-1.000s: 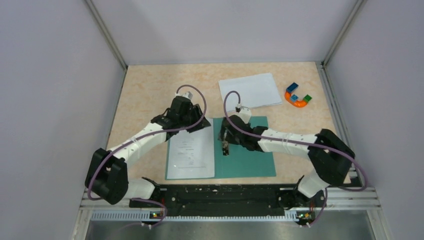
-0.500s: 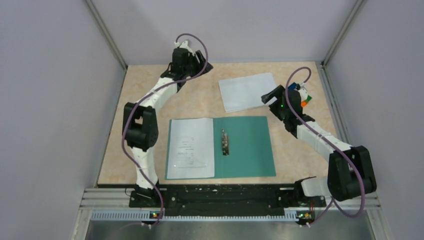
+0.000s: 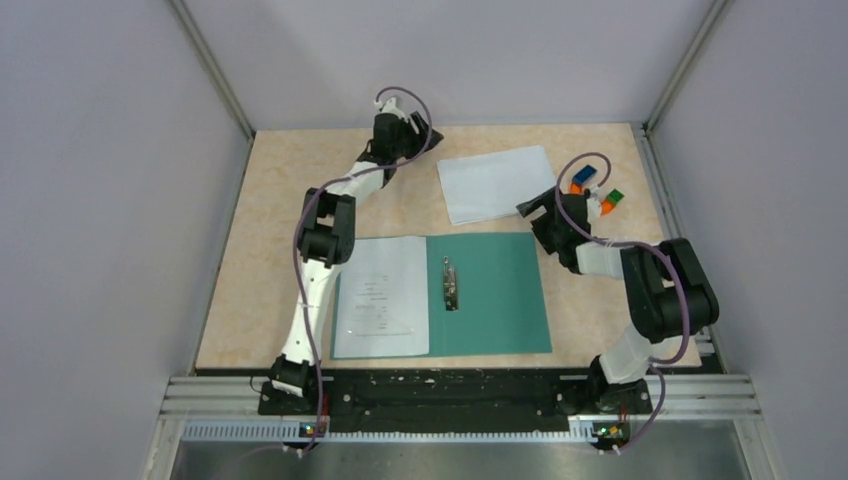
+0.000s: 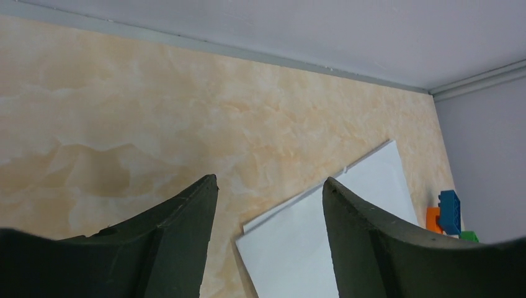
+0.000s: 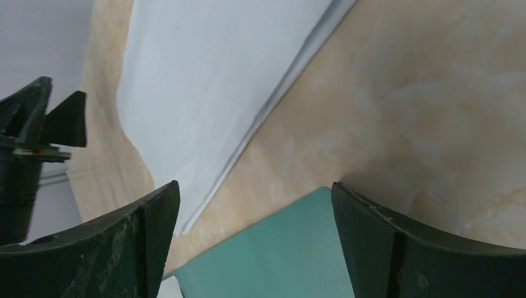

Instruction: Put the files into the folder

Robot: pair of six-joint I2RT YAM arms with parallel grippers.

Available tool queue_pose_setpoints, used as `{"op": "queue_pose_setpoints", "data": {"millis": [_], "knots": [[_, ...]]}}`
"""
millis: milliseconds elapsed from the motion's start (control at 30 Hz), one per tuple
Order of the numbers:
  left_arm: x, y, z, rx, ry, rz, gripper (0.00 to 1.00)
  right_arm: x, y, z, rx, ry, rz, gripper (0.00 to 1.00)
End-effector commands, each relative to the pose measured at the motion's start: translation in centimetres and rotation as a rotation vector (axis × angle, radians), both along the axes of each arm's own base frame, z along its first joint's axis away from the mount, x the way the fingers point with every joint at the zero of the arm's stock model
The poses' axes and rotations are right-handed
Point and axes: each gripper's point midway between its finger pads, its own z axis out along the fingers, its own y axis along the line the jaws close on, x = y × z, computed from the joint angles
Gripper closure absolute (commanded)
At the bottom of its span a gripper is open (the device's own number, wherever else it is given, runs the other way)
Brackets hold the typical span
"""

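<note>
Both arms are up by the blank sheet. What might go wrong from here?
1. The blank sheet lies flat on the table, so the open left gripper and right gripper may crease or push it instead of lifting it.
2. The right gripper works next to the toy and may knock it.
3. Dragging that sheet over the folder may snag on its clip or shift the printed sheet.

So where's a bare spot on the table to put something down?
The biggest bare patch is on the left of the table, between the wall and the left arm. A smaller one lies between the folder and the right arm. The far right is crowded: blank sheet, right gripper, horseshoe toy.
</note>
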Motion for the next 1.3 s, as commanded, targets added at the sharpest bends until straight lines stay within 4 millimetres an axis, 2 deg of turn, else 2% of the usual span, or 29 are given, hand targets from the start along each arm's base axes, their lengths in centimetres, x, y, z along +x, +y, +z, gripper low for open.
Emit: {"op": "queue_pose_setpoints", "data": {"millis": [0,200,500,800,1067,1267], "knots": [[3.3,-0.9,5.1,-0.140,-0.174,0.054,0.32,2.5,0.3,1.1,0.027,-0.071,-0.030,0.09],[3.8,-1.5,1.5,-0.123,-0.083,0.123,0.32,3.5,0.0,-0.4,-0.014,-0.030,-0.047,0.09],[2.1,-2.3,-2.7,-0.086,0.117,0.162,0.46,5.0,0.4,-2.5,-0.018,0.012,-0.023,0.09],[0.0,-2.5,-4.8,-0.018,0.251,0.151,0.55,6.2,0.4,-3.1,-0.025,0.026,-0.006,0.09],[-2.5,-3.6,-6.0,0.011,0.340,0.087,0.67,7.4,0.9,-3.2,-0.036,0.031,0.033,0.09],[-4.8,-2.9,-6.8,0.051,0.398,0.077,0.72,8.0,1.0,-3.3,-0.042,0.036,0.055,0.09]]}}
